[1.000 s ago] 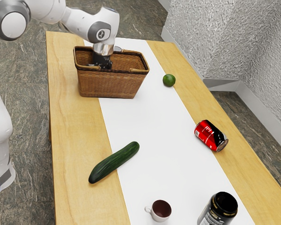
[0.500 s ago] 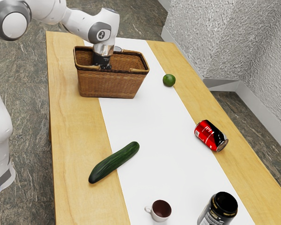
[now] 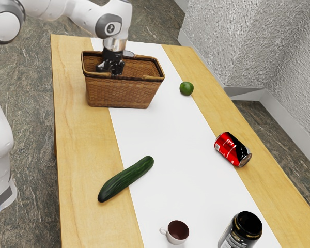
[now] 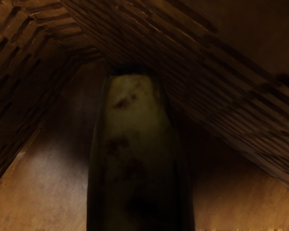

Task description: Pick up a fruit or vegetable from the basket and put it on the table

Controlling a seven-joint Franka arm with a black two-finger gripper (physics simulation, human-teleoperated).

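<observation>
The black gripper reaches down inside the wicker basket, near the basket's left part in the exterior view, and its lower end is hidden behind the near rim. In the wrist view a long, dull yellow thing with brown spots, like a banana, lies large and dark under my hand, its blunt dark end pointing toward a corner of the basket's woven walls. Whether it is gripped cannot be made out.
On the table are a green lime beside the basket, a cucumber, a red can on its side, a small cup and a dark jar. The basket's handles lie along its rim.
Over the last half second my hand has risen a little inside the basket, and more of the black gripper shows above the near rim. The things on the table have stayed put.
</observation>
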